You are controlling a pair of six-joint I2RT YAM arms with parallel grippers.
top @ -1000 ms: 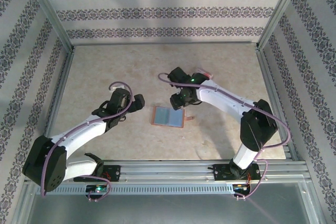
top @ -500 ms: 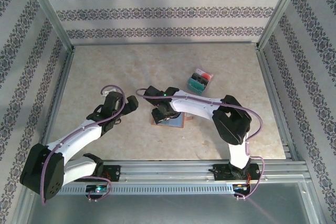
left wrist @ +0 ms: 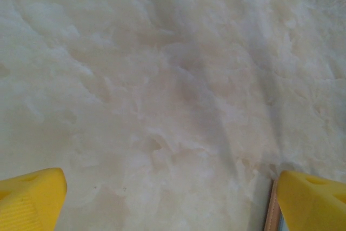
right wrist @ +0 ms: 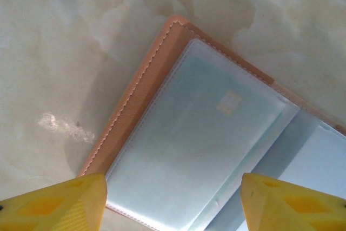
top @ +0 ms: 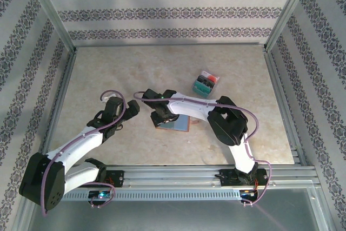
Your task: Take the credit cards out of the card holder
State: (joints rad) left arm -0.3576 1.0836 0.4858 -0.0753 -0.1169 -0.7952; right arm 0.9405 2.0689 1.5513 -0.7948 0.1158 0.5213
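Note:
The salmon-pink card holder [top: 178, 125] lies open on the table's middle. In the right wrist view its stitched border [right wrist: 135, 96] frames a clear pocket that holds a pale teal credit card [right wrist: 200, 133] with a chip. My right gripper [right wrist: 173, 204] hovers open over the holder's left half, fingertips wide apart with nothing between them; from above it [top: 158, 117] covers that part. Further credit cards [top: 206, 84], teal, red and dark, lie in a small pile at the back right. My left gripper [top: 131, 109] stands open just left of the holder, whose edge [left wrist: 270, 212] shows beside its right fingertip.
The marbled table [top: 108, 68] is bounded by metal rails and patterned walls. The right arm's elbow [top: 227, 123] hangs over the table just right of the holder. Bare table lies to the left and at the back.
The right arm has swung from the back right to the holder's left half, uncovering the pile of cards. Its jaws have widened slightly. The left gripper has shifted a little to the left.

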